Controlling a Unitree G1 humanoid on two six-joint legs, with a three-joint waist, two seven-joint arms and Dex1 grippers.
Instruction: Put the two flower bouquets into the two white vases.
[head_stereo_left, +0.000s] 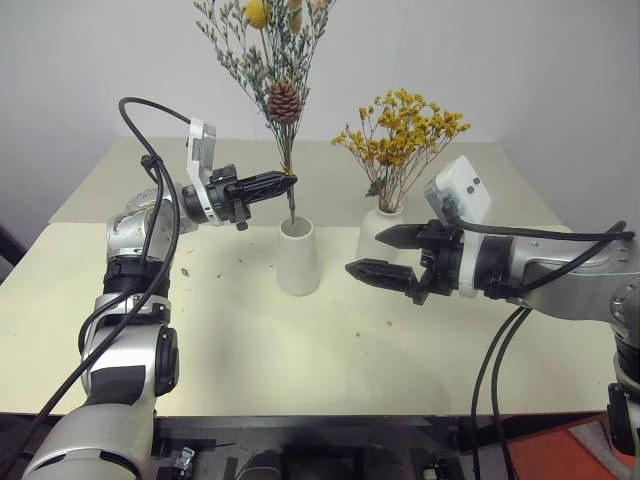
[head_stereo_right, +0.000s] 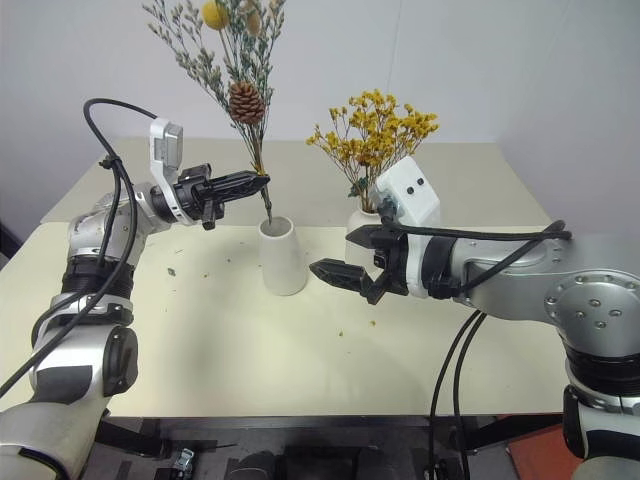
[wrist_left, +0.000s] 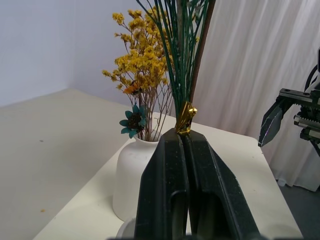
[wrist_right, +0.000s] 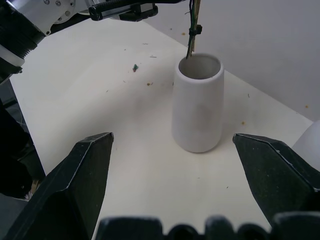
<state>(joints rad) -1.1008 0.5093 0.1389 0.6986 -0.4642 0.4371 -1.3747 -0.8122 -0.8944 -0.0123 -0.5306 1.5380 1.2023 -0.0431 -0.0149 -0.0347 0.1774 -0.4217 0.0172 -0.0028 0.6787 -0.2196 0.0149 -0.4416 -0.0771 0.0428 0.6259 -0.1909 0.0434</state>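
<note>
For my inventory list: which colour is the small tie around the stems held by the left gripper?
Gold; the tie shows best in the left wrist view.

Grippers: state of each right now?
Left gripper: shut on the pine cone bouquet, gripping its stems above the cone vase.
Right gripper: open, holding nothing.

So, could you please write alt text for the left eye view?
The left gripper, shut on the grey-green bouquet, holds its stems above the cone vase. The right gripper waits open beside the bottle vase with the yellow bouquet.
</note>
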